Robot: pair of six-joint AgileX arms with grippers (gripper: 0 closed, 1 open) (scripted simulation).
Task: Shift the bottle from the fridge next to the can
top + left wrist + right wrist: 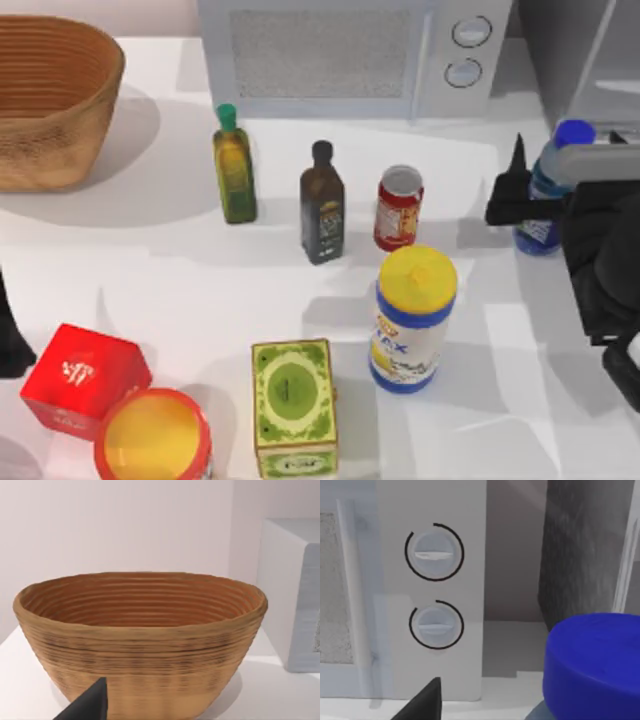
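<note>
The bottle (pixel 548 180), clear with a blue cap (pixel 595 665), stands upright on the table at the right, just in front of the grey fridge (pixel 575 50). My right gripper (pixel 537 188) is at the bottle and open. One black finger (pixel 513 195) is on the bottle's left side, and the right wrist view shows a gap between that finger (pixel 422 702) and the bottle. The other finger is hidden. The red can (pixel 399 208) stands to the left of the bottle, apart from it. My left gripper (pixel 8 345) is parked at the table's left edge.
A white microwave (pixel 340 50) stands at the back, its two knobs (pixel 434 552) close to the fridge. The green-capped oil bottle (pixel 234 165) and the dark bottle (pixel 322 205) are left of the can. The yellow-lidded canister (pixel 412 320) stands in front of it. A basket (pixel 50 100) sits at back left.
</note>
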